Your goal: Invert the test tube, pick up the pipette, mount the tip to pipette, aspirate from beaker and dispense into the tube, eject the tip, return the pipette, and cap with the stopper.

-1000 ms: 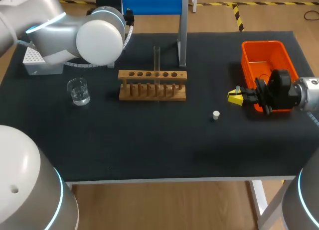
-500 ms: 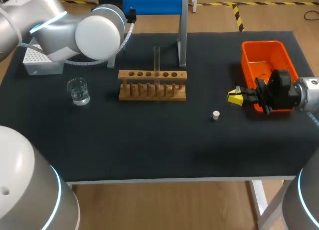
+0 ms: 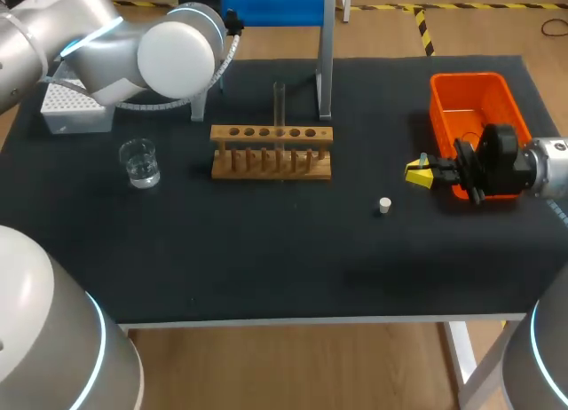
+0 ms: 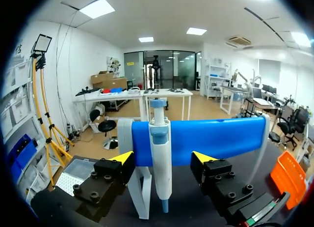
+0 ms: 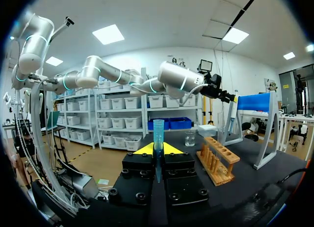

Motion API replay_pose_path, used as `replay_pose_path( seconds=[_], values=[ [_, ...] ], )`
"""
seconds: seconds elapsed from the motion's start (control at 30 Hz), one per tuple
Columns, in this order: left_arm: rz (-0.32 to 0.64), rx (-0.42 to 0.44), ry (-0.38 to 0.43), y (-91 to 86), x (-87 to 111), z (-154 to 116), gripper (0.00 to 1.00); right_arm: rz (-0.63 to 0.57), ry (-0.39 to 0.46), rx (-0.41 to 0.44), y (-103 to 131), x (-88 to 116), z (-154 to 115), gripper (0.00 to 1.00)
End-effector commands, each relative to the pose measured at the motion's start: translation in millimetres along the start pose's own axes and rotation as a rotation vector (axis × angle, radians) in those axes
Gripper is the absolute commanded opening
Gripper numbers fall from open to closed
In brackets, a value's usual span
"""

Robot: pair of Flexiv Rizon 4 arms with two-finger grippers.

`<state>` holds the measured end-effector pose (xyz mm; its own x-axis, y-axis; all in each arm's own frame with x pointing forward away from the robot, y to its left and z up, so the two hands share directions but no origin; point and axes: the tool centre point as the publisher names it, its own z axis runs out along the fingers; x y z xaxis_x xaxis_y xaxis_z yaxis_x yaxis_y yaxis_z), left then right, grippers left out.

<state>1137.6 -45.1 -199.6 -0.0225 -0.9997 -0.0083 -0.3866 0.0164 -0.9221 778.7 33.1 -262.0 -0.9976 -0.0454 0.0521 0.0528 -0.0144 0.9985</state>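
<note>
The blue-and-white pipette (image 4: 161,158) hangs on the blue stand (image 3: 271,6) at the back of the table. My left gripper (image 4: 163,158) is open around the pipette, with a gap on each side between its body and the fingers. In the head view the left arm (image 3: 177,46) hides that gripper. The clear test tube (image 3: 279,104) stands upright in the wooden rack (image 3: 272,151). A glass beaker (image 3: 140,161) holds liquid left of the rack. My right gripper (image 3: 417,173) is closed on a small clear tube beside the orange bin. In the right wrist view a clear tube (image 5: 158,131) shows upright between the closed tips.
An orange bin (image 3: 444,95) sits at the right, partly under my right arm. The small white stopper (image 3: 384,205) lies on the black mat in front of the right gripper. A white tip box (image 3: 67,113) stands at the back left.
My left arm has edged a little further back toward the blue stand. The right arm, rack, beaker and stopper have not moved.
</note>
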Motion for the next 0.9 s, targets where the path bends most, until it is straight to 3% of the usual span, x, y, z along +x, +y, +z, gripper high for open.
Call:
replay_pose_path(
  seconds=[0.03,0.9],
  values=[
    [-0.004,0.001,0.006,-1.4,0.6,8.5,0.71,-0.001,0.0,0.0,0.1,0.8,-0.8,0.0],
    [-0.019,0.011,-0.006,-3.4,1.2,22.5,0.54,-0.001,0.0,0.0,0.1,0.8,-0.8,0.0]
  ],
)
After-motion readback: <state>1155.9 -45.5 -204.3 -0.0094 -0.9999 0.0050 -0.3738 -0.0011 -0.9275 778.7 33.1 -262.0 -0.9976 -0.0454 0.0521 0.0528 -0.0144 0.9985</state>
